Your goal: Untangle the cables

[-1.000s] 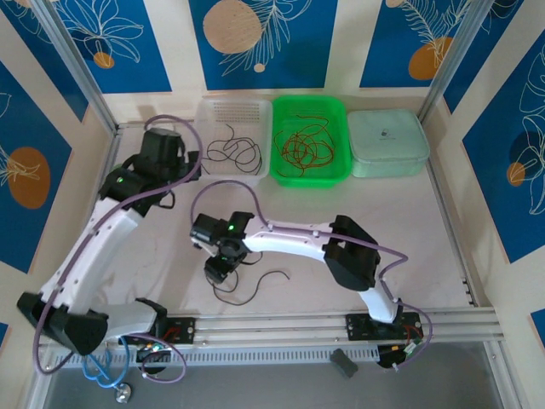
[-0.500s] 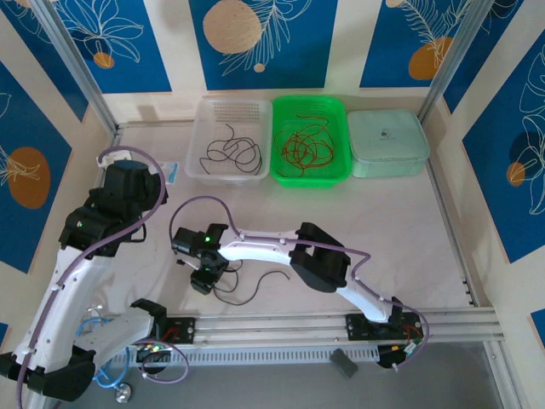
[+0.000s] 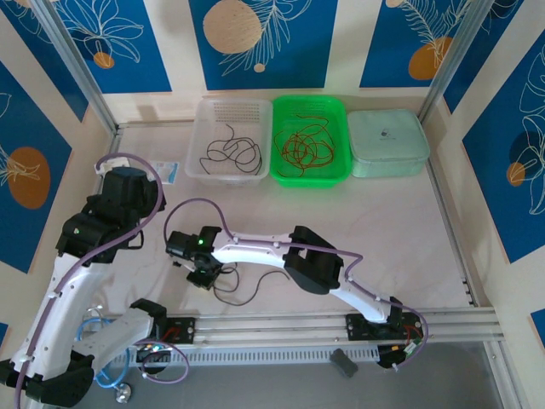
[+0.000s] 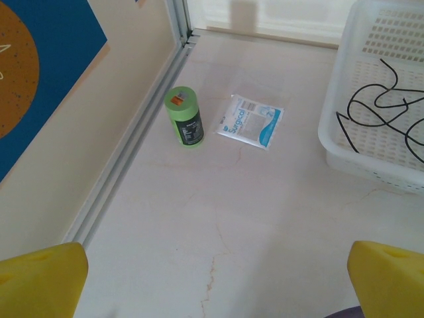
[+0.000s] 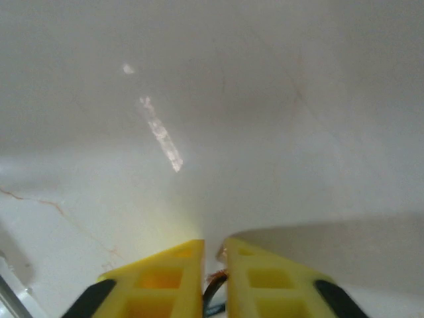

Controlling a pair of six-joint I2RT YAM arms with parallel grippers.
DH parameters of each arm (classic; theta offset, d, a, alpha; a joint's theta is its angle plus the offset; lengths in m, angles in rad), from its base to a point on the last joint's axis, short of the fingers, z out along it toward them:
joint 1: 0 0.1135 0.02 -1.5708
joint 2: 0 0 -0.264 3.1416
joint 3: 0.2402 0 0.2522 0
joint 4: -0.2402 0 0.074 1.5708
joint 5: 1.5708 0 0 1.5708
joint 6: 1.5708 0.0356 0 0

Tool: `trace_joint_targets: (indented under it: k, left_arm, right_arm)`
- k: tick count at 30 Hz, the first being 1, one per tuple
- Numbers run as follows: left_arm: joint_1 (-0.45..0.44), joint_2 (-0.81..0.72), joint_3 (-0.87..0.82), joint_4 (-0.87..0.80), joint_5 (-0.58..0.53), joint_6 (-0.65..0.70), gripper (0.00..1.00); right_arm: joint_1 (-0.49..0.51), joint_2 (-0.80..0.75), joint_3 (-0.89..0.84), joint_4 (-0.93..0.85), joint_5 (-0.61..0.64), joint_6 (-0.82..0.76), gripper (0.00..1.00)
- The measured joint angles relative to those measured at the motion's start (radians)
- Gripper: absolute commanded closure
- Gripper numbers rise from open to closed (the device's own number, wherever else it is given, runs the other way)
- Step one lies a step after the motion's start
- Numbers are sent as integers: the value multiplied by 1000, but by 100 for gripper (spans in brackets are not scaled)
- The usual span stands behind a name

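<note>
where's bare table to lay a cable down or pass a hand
Widest free patch: table between the mint box and front rail. Also the strip before the green basket. Crowded: front left, where the right gripper pinches a black cable.

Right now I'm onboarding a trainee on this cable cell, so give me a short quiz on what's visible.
1. True or false: the right fingers are shut on a dark cable.
2. Which holds the red cables? A white basket; B green basket; C lidded box.
3. Fill in: the left fingers stand ___.
Key: 1 true; 2 B; 3 open.
</note>
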Motion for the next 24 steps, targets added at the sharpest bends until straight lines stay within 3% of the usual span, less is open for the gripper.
trace_joint_targets:
  k: [5, 9, 16, 24]
  left_arm:
    - [0, -2, -19, 18, 51, 9, 1]
    - [0, -22, -70, 74, 138, 28, 1]
    - [0, -76, -253, 279, 396, 39, 5]
    - [-12, -77, -470, 637, 762, 56, 5]
  right_arm:
    - [-15, -48, -71, 30, -17, 25, 100]
    - [-82, -201, -208, 61, -83, 72, 100]
    - [-382, -605, -343, 190, -304, 177, 100]
    - [-564, -767, -407, 287, -554, 289, 100]
